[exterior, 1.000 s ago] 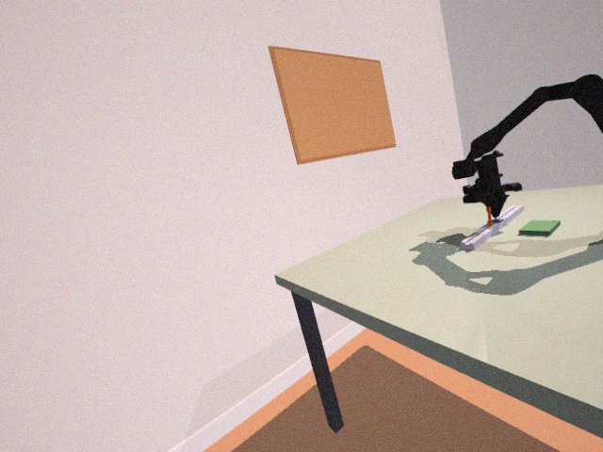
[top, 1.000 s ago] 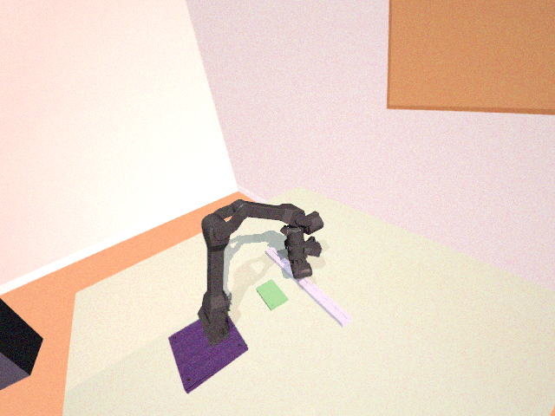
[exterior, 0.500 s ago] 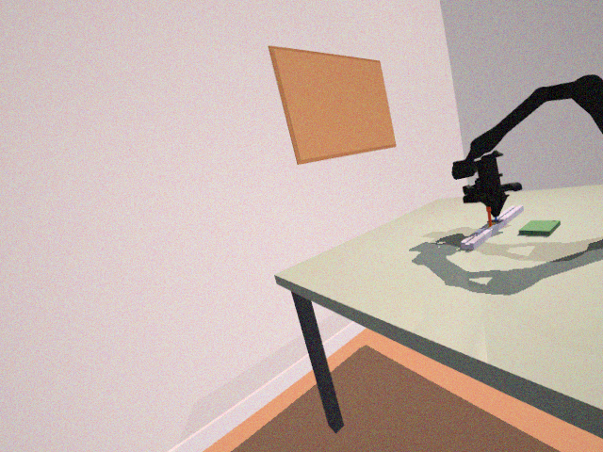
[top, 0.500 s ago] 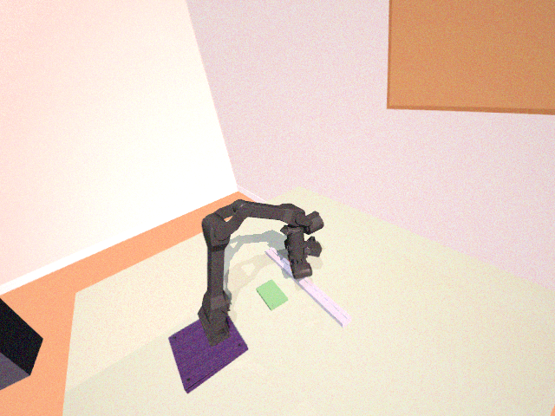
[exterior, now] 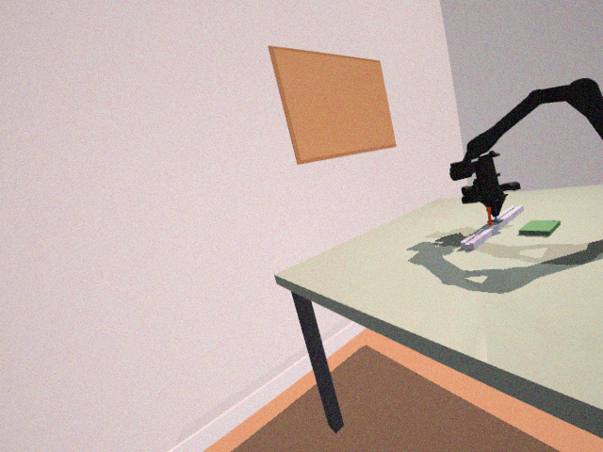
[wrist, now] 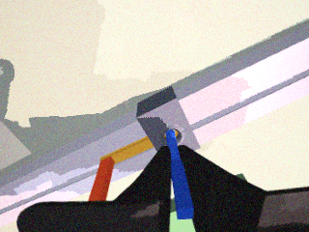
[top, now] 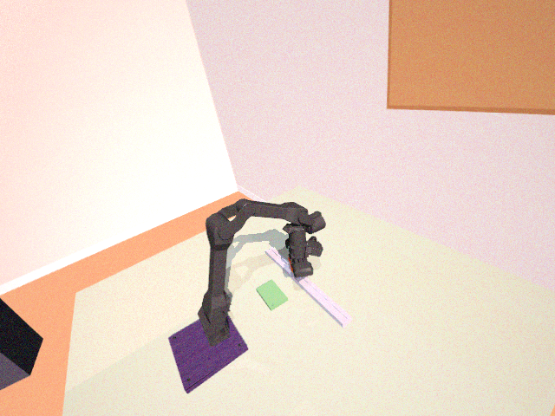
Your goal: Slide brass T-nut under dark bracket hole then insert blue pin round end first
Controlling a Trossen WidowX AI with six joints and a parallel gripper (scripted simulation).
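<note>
- The gripper [top: 294, 276] [exterior: 496, 216] [wrist: 173, 153] is closed on the blue pin [exterior: 496, 219] [wrist: 181, 184], which is between its fingertips.
- The pin is plain blue, slim and straight; its end nearest to the wrist camera looks flat and square-cut.
- Its far end is at the hole of the grey bracket [wrist: 175, 112], directly below the gripper. How deep it enters, I cannot tell.
- The long axis of the pin goes steeply down from the gripper to this hole, crossing the direction of the rail [top: 324, 301] [exterior: 475, 239] [wrist: 222, 101].
- The rail is pale, with a narrow slot along its length, and lies on the bench [top: 403, 335] [exterior: 365, 272] under the gripper.
- The T-nut [wrist: 127, 150] shows as a brass-yellow bar beside the gripper, its long axis along the slot; some yellow shows also inside the hole.
- The orange-red handle [top: 291, 264] [exterior: 489, 216] [wrist: 101, 179] stands up just beside the gripper.
- The green tray [top: 271, 294] [exterior: 539, 227] [wrist: 182, 223] is on the robot-base side of the gripper, apart from the rail.
</note>
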